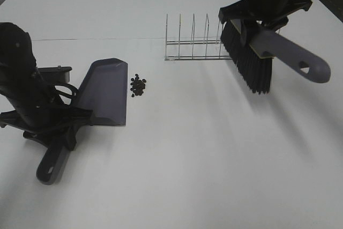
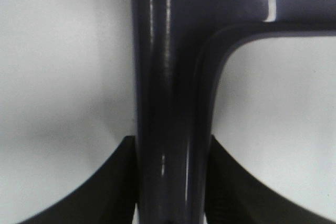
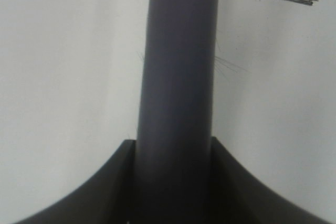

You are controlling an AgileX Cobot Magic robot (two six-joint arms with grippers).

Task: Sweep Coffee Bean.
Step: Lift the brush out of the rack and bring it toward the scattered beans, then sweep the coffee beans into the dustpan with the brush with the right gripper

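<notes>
Left gripper (image 1: 58,124): clamped tight on dustpan (image 1: 104,92) handle; pan resting on table (image 1: 214,164). Right gripper (image 1: 260,20): clamped on brush (image 1: 252,63) handle, bristles down, seemingly clear of table, near wire rack (image 1: 193,44). Beans (image 1: 138,85): small pile on table, just beside pan edge, well apart from brush.

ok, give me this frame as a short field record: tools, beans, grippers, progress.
left gripper: shut on the handle of the grey plastic dustpan
dustpan: on the white table, open lip facing the beans
coffee beans: small dark pile on the table just off the lip, none seen in the pan
right gripper: shut on the black-bristled brush with grey handle
brush: bristles down, well right of the beans, by the metal wire rack
progress: sweeping not started
</notes>
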